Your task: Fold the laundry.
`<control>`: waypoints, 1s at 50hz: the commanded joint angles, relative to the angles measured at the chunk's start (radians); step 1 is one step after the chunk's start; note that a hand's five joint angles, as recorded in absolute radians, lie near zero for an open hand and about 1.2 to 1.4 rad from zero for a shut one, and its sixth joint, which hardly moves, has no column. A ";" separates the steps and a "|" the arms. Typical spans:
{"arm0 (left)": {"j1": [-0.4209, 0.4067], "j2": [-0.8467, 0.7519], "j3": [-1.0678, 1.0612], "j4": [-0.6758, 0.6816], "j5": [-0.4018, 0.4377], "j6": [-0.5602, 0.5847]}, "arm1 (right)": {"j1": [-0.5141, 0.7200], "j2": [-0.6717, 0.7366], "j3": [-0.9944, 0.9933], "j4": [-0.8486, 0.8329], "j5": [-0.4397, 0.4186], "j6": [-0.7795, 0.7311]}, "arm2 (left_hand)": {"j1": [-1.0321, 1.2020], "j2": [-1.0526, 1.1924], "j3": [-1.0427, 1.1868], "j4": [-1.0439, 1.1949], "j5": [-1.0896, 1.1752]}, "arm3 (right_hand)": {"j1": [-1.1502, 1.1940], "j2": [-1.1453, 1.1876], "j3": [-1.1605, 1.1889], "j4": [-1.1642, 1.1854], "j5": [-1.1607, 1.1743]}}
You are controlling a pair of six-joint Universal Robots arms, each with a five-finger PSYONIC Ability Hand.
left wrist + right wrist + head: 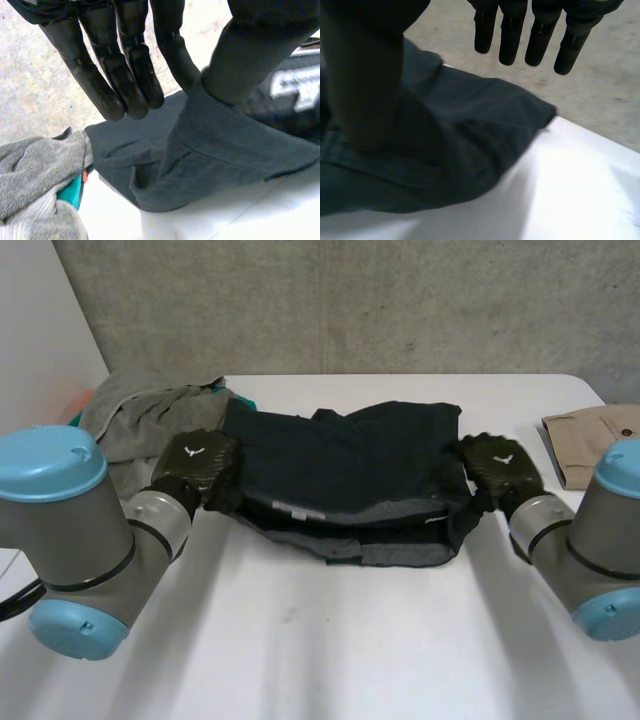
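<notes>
A dark navy garment [350, 470] lies partly folded in the middle of the white table [320, 640], its lighter inner side showing along the near edge. My left hand [195, 462] is at the garment's left edge. In the left wrist view the hand [125, 65] has straight fingers, and the cloth [225, 150] rises in a fold pinched between thumb and nearest finger. My right hand [500, 468] sits at the garment's right edge. In its wrist view the fingers [535, 30] hang straight, clear of the cloth [470, 130], with the thumb down on the fabric.
A grey cloth pile [140, 415] with a teal piece lies at the back left, close to the left hand, seen also as grey cloth [35, 170]. A folded khaki garment [590, 440] lies at the right edge. A concrete wall runs behind the table.
</notes>
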 commanded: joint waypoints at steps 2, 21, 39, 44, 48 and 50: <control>0.012 -0.030 0.004 0.000 -0.017 -0.023 | 0.057 0.012 0.000 0.046 -0.087 -0.002 | 0.277 0.300 0.301 0.296 0.310 | 0.767 0.761 0.782 0.780 0.795; 0.051 -0.061 0.186 0.003 0.040 0.055 | 0.268 -0.250 0.000 0.333 -0.091 -0.046 | 0.277 0.300 0.301 0.296 0.310 | 1.024 1.018 1.039 1.037 1.053; 0.078 0.069 0.234 -0.249 0.051 0.014 | 0.189 -0.175 -0.167 0.376 0.056 -0.171 | 0.277 0.300 0.301 0.296 0.310 | 1.024 1.018 1.039 1.037 1.053; -0.083 0.136 0.195 -0.292 0.019 -0.035 | 0.106 -0.099 -0.300 0.264 0.011 -0.312 | 0.277 0.300 0.301 0.296 0.310 | 1.024 1.018 1.039 1.037 1.053; -0.213 0.104 0.206 -0.254 -0.102 -0.070 | 0.062 -0.022 -0.408 0.136 -0.015 -0.360 | 0.277 0.300 0.301 0.296 0.310 | 1.024 1.018 1.039 1.037 1.053; -0.272 0.082 0.220 -0.229 -0.165 -0.086 | 0.046 0.006 -0.442 0.077 -0.029 -0.361 | 0.277 0.300 0.301 0.296 0.310 | 1.024 1.018 1.039 1.037 1.053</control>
